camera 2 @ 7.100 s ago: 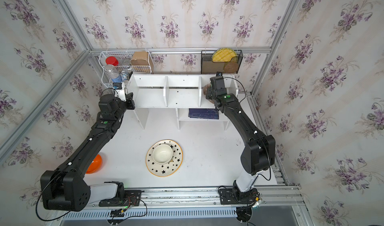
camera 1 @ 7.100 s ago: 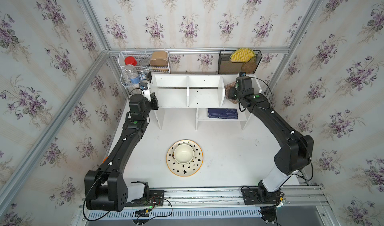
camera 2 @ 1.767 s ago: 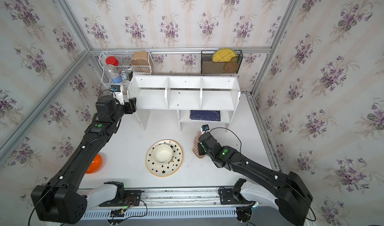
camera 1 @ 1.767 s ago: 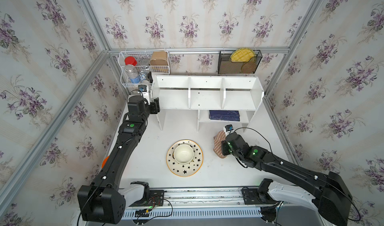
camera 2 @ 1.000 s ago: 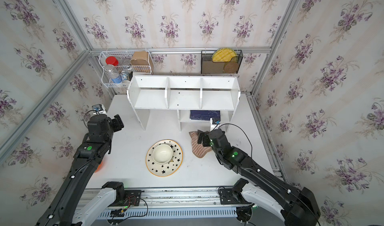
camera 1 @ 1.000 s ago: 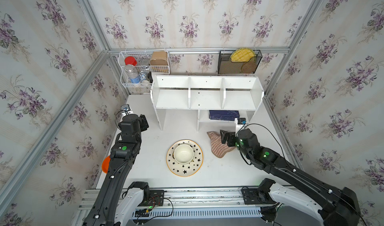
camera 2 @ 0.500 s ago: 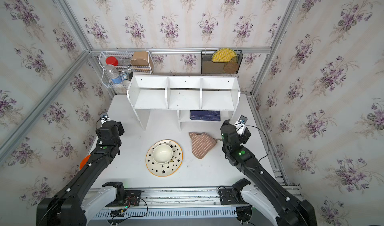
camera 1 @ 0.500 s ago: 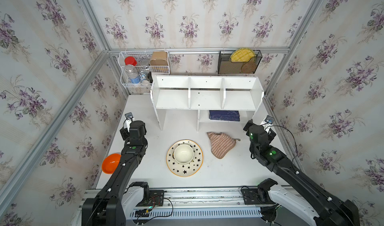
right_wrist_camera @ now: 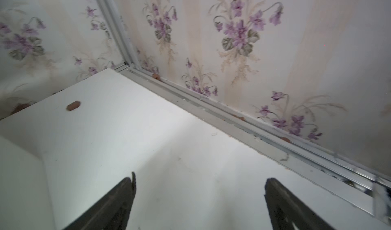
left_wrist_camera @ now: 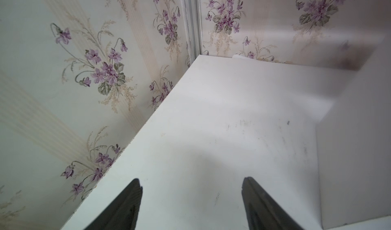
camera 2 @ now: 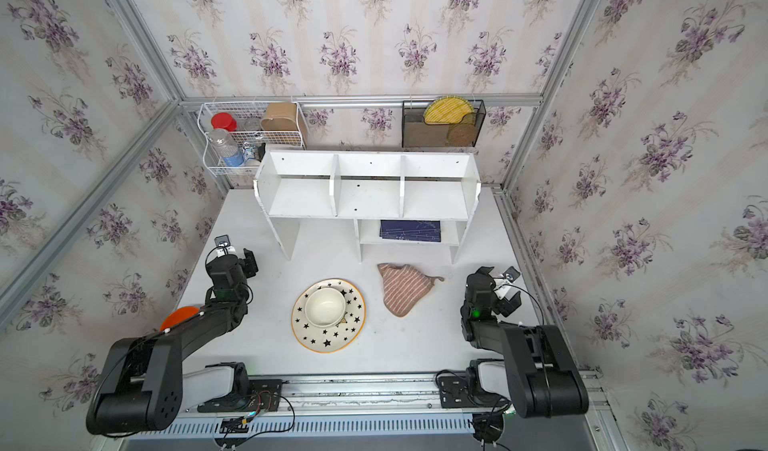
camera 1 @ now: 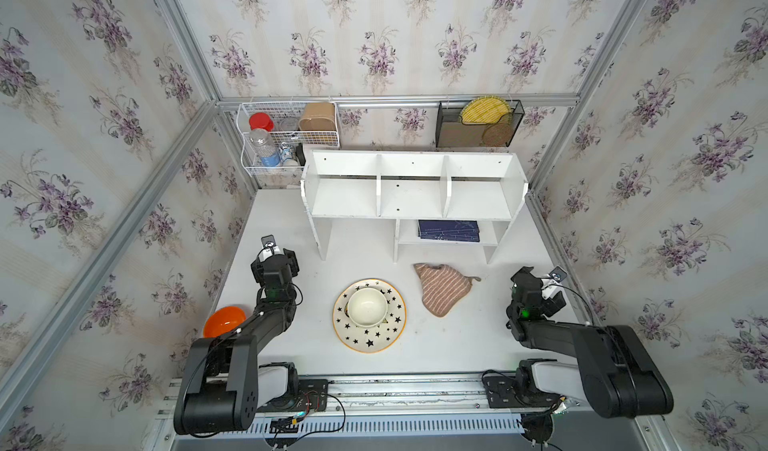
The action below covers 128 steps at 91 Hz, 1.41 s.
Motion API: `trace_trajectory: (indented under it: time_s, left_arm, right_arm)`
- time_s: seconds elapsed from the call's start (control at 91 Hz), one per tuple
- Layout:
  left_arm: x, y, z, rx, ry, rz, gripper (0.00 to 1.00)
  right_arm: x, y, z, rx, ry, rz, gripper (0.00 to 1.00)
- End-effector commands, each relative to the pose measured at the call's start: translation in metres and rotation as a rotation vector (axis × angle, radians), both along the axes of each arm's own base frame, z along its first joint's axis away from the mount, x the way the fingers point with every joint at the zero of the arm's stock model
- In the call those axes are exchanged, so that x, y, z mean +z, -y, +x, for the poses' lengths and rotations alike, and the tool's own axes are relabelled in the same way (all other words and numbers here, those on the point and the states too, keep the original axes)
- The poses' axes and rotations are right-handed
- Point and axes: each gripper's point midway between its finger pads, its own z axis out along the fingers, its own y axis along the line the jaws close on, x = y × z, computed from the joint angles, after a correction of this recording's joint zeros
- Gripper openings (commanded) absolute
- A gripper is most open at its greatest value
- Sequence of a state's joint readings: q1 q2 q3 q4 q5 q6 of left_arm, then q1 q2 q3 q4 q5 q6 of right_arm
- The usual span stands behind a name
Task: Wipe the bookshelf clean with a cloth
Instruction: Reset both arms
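White table (camera 1: 457, 345), floral wallpaper all round. At 9 o'clock left gripper (left_wrist_camera: 191, 184), at 3 right gripper (right_wrist_camera: 198, 178): both were spread wide, holding nothing, over bare tabletop. Loose cloth (camera 1: 444, 289) lay at 2 o'clock of starred plate (camera 1: 370, 343), apart from both grippers. At 12 stood bookshelf (camera 1: 411, 195); blue book (camera 1: 449, 231) on its lower shelf, cover print too small to read.

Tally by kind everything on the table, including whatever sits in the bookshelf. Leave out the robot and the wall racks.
Bookshelf: 1
Cloth: 1
Book: 1
Plate: 1
Bowls: 2 (cream bowl on the plate, orange bowl)
Total: 6
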<state>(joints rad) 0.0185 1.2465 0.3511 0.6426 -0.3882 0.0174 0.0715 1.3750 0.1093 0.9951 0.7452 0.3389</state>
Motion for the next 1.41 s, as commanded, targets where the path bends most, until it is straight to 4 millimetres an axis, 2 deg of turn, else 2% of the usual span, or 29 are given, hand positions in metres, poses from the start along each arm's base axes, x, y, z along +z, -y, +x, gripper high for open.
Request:
trace_trajectory:
  time_s: [0.0, 0.055, 0.088, 0.11, 0.132, 0.176, 0.198, 0.242, 0.275, 0.319, 0.374, 0.418, 0.44, 0.495, 0.571, 0.637, 0.703, 0.846, 1.396]
  left_arm:
    - [0.015, 0.009, 0.006, -0.048, 0.045, -0.028, 0.77]
    - [0.009, 0.012, 0.007, -0.063, 0.025, -0.031, 0.77]
    - [0.007, 0.011, 0.009, -0.061, 0.025, -0.034, 0.77]
    - [0.004, 0.011, 0.009, -0.056, 0.026, -0.053, 0.77]
    - [0.001, 0.012, 0.009, -0.052, 0.026, -0.068, 0.77]
    - [-0.002, 0.018, 0.009, -0.073, 0.027, -0.095, 0.77]
    - [-0.002, 0.022, 0.01, -0.087, 0.034, -0.103, 0.77]
    - [-0.002, 0.028, 0.013, -0.106, 0.057, -0.132, 0.77]
    - [-0.005, 0.032, 0.016, -0.138, 0.049, -0.116, 0.77]
    - [-0.009, 0.037, 0.02, -0.173, 0.048, -0.107, 0.77]
    - [-0.022, 0.044, 0.024, -0.215, 0.04, -0.096, 0.77]
    - [-0.033, 0.055, 0.027, -0.278, 0.039, -0.083, 0.77]
    - [-0.035, 0.059, 0.029, -0.303, 0.049, -0.072, 0.78]
    - [-0.03, 0.063, 0.031, -0.32, 0.083, -0.055, 0.78]
    - [-0.034, 0.052, 0.028, -0.25, 0.015, -0.091, 0.78]
    - [-0.036, 0.048, 0.03, -0.23, 0.03, -0.096, 0.78]
    - [-0.028, 0.049, 0.034, -0.238, 0.08, -0.071, 0.78]
    - [-0.038, 0.054, 0.039, -0.264, -0.01, -0.075, 0.78]
    - [-0.036, 0.056, 0.04, -0.272, 0.01, -0.064, 0.78]
  right_arm:
    - [0.057, -0.044, 0.042, 0.318, 0.193, -0.083, 1.0]
    - [0.064, -0.054, 0.048, 0.382, 0.223, -0.11, 1.0]
    - [0.06, -0.065, 0.053, 0.454, 0.206, -0.125, 1.0]
    - [0.051, -0.075, 0.058, 0.518, 0.167, -0.121, 1.0]
    - [0.057, -0.079, 0.061, 0.541, 0.2, -0.139, 1.0]
    - [0.049, -0.08, 0.064, 0.547, 0.179, -0.152, 1.0]
    - [0.032, -0.079, 0.066, 0.551, 0.097, -0.114, 1.0]
    - [0.051, -0.076, 0.07, 0.535, 0.181, -0.119, 1.0]
    - [0.049, -0.077, 0.068, 0.54, 0.181, -0.138, 1.0]
    - [0.034, -0.075, 0.067, 0.532, 0.104, -0.106, 1.0]
    - [0.051, -0.075, 0.069, 0.522, 0.177, -0.129, 1.0]
    - [0.041, -0.076, 0.065, 0.532, 0.141, -0.127, 1.0]
    - [0.043, -0.076, 0.065, 0.529, 0.143, -0.118, 1.0]
    - [0.044, -0.069, 0.061, 0.489, 0.155, -0.123, 1.0]
    - [0.05, -0.08, 0.062, 0.554, 0.179, -0.136, 1.0]
    - [0.049, -0.079, 0.068, 0.547, 0.166, -0.134, 1.0]
    - [0.044, -0.08, 0.072, 0.55, 0.135, -0.125, 1.0]
    - [0.044, -0.081, 0.073, 0.558, 0.134, -0.128, 1.0]
    - [0.044, -0.082, 0.074, 0.564, 0.135, -0.131, 1.0]
